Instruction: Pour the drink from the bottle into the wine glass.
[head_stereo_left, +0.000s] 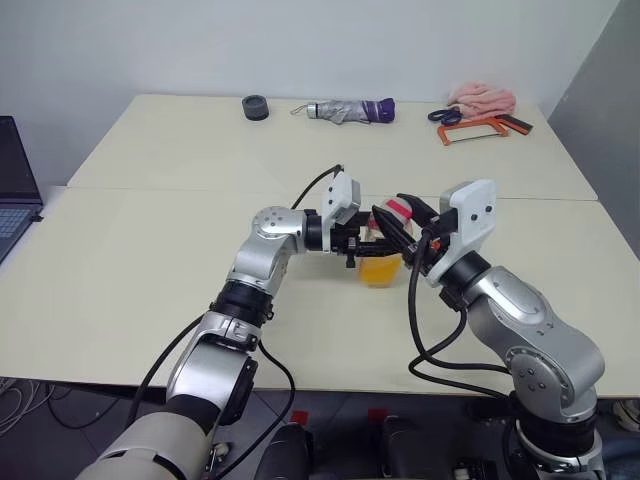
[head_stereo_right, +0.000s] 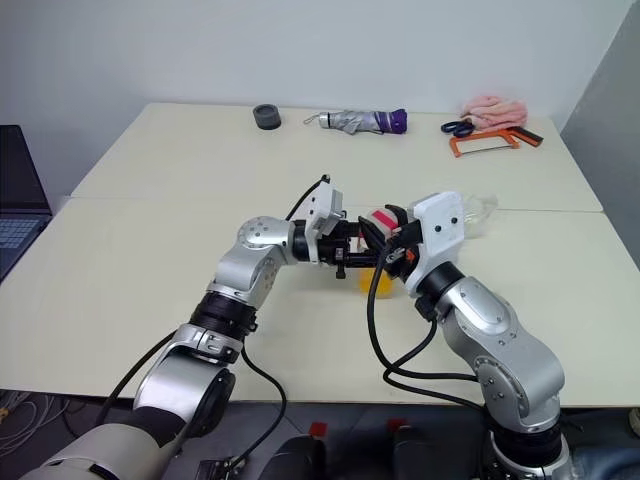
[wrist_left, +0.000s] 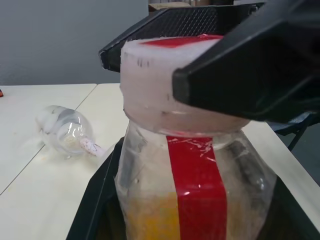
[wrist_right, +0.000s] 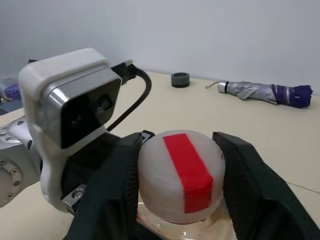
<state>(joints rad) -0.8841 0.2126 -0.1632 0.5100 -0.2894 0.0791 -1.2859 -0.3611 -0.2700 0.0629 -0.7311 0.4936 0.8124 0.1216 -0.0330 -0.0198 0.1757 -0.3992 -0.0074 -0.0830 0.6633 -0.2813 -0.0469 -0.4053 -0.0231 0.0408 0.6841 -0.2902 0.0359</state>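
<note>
Near the middle of the desk, toward its front edge, the bottle stands upright with the orange drink filling its lower part. The left gripper reaches in level from the left and pinches the bottle's body, its black fingers pressed against both sides of the clear plastic beside the red label stripe. The right gripper comes in from the right at cap height; its two fingers stand on either side of the white-and-red cap, close against it, though whether they press it firmly cannot be told.

Just beyond the bottle, toward the right edge, the glass lies on its side on the desk, bowl empty, stem pointing toward the bottle.

Along the far edge sit a small grey roll, a folded grey-and-purple umbrella, then, toward the far right corner, blue-handled scissors, an orange-framed saw and a pink cloth. A laptop stands off the desk's left edge.
</note>
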